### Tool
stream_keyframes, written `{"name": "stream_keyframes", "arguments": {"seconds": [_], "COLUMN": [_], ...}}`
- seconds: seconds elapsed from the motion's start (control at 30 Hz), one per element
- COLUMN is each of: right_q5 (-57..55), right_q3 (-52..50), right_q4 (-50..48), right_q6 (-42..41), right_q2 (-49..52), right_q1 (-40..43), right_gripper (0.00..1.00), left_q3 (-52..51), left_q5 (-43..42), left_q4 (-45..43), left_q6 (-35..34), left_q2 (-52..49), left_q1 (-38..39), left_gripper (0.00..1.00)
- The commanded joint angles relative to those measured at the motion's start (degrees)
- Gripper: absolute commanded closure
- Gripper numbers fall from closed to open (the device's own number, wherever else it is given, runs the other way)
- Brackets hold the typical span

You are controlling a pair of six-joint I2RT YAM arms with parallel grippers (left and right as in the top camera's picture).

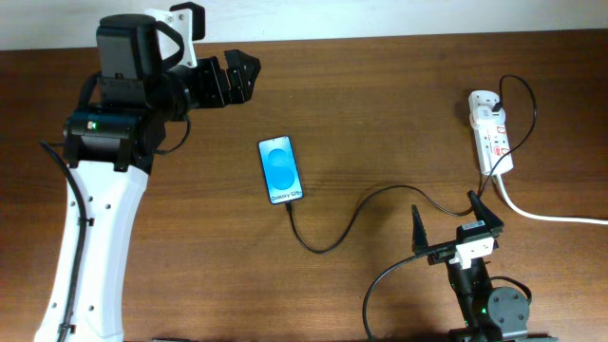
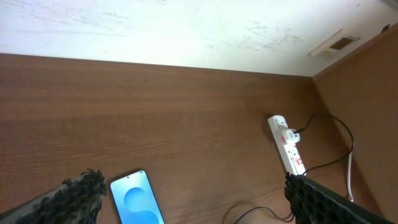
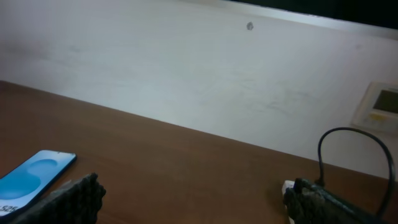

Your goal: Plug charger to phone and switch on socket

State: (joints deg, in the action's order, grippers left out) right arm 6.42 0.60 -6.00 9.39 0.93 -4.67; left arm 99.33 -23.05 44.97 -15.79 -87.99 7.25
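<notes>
Right gripper spread wide, charger looping just beside

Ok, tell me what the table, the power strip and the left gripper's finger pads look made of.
Table: wood or wood-look laminate, matte brown with visible grain. Power strip: likely moulded plastic, smooth white. Left gripper's finger pads: black, rough and knobbly, perhaps textured rubber or foam; can't tell which.
</notes>
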Motion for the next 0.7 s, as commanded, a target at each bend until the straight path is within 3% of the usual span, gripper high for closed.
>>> {"name": "stream_keyframes", "arguments": {"seconds": [0.0, 0.23, 0.67], "right_q5": [-2.49, -2.60, -2.43], "right_q3": [-0.28, -0.28, -0.28], "right_q4": [1.18, 10.36, 10.27], "right_q6": [-0.17, -0.22, -1.46], "right_q2": [-0.74, -0.74, -0.72], "right_q1": [-0.63, -0.63, -0.61], "right_gripper": [0.02, 0.02, 0.02], "left_q3": [0.24, 0.24, 0.24], "left_q5": [0.39, 0.39, 0.39], "left_q4": [-0.04, -0.04, -0.04], "left_q6": [0.92, 0.92, 0.92], "left_q2": [0.59, 0.59, 0.59], "left_q1": [-0.28, -0.28, -0.28], "left_gripper": [0.01, 0.01, 0.01]}}
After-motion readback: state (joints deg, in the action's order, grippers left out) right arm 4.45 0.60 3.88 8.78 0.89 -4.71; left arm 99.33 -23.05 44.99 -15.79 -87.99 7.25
